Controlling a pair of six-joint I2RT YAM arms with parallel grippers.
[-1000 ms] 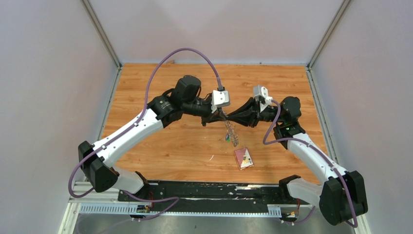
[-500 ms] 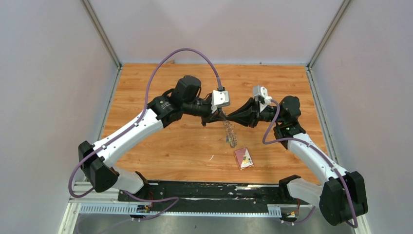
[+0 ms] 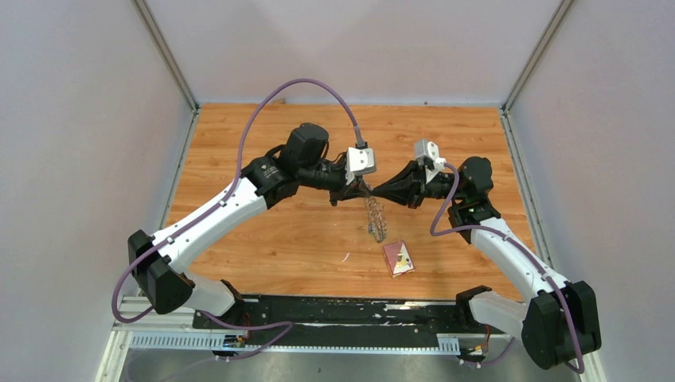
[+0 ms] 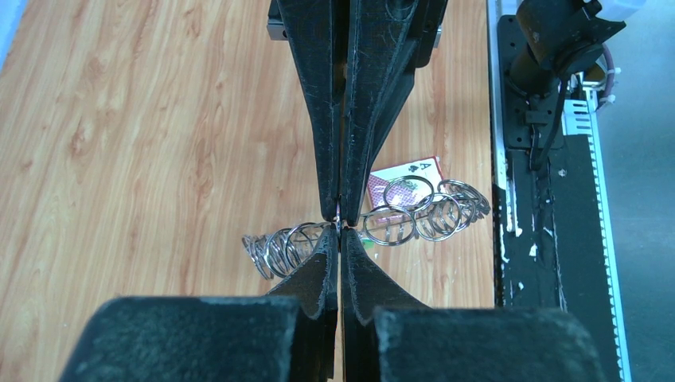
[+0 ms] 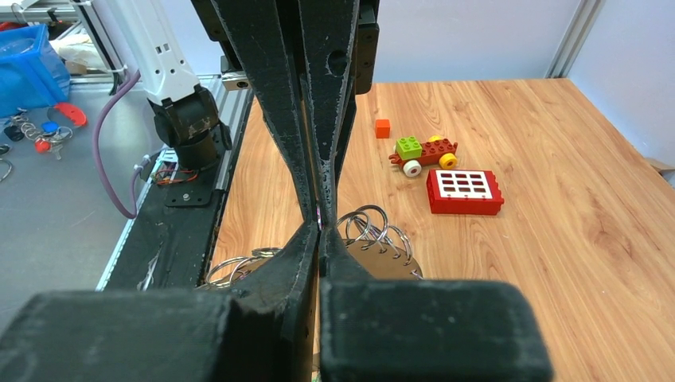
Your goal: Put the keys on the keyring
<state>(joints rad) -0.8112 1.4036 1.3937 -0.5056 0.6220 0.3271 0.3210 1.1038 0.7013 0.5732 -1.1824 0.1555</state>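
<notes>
Top external view: the left gripper (image 3: 360,189) and right gripper (image 3: 379,191) meet tip to tip above mid-table. The left jaws are closed on the keyring (image 3: 376,216), which hangs from them over the wood, with a green tag (image 3: 372,228) at its lower end. The right jaws are closed at the same spot; whether they pinch the ring is unclear. A card (image 3: 398,258) lies nearby, toward the bases. A red block (image 5: 464,191) sits well apart.

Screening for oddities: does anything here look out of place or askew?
The left gripper and right gripper are shut tip to tip on the same spot of the keyring, a flat brown disc with metal rings through its edge. A playing card lies on the table below.
</notes>
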